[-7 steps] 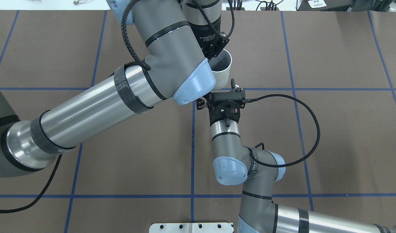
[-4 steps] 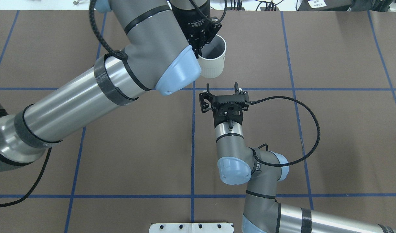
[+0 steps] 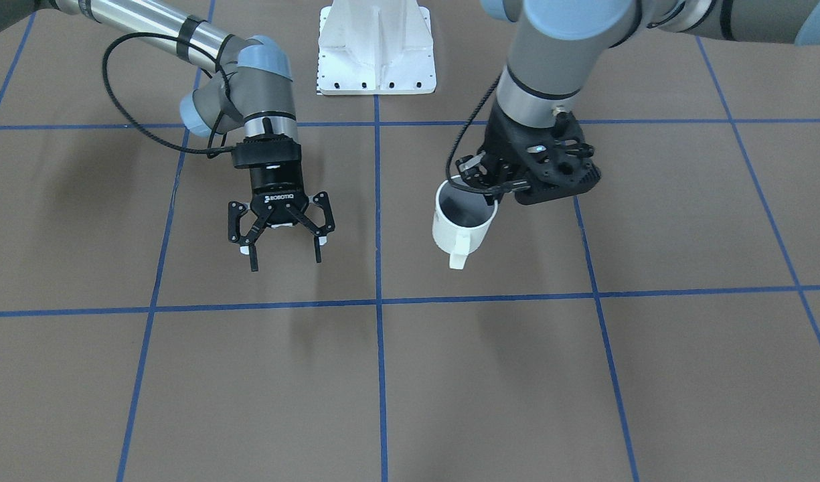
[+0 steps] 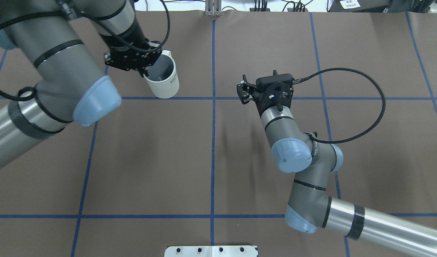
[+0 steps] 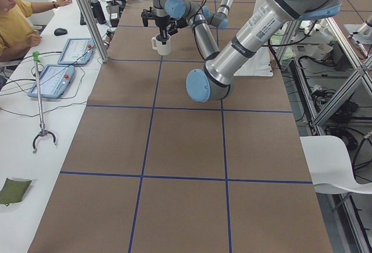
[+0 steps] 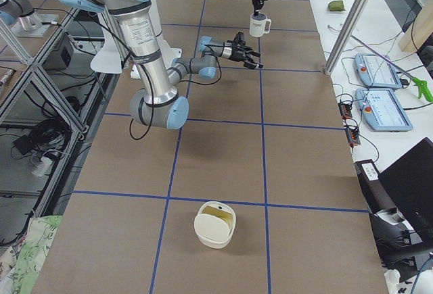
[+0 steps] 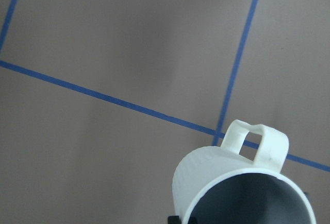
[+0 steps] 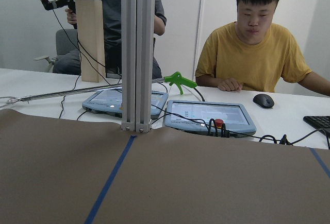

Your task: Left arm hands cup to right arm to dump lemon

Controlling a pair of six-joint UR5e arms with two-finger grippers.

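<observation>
My left gripper (image 4: 147,71) is shut on the rim of the cream-white cup (image 4: 164,84) and holds it upright a little above the table, left of the centre line. In the front-facing view the cup (image 3: 460,227) hangs below the left gripper (image 3: 488,189), with its handle toward the operators' side. The left wrist view shows the cup's (image 7: 232,183) handle and part of its grey inside. My right gripper (image 3: 282,258) is open and empty. It is well apart from the cup, and it also shows in the overhead view (image 4: 245,92). No lemon shows in any view.
The white robot base plate (image 3: 376,47) is at the near table edge. A cream bowl (image 6: 215,224) stands far off toward the table's right end. An aluminium post (image 4: 213,9) stands at the far edge, with operators and tablets (image 8: 209,116) behind it.
My left arm has swung left with the cup, away from the right gripper. The right gripper has moved a little right and away from the base, and is still open.
</observation>
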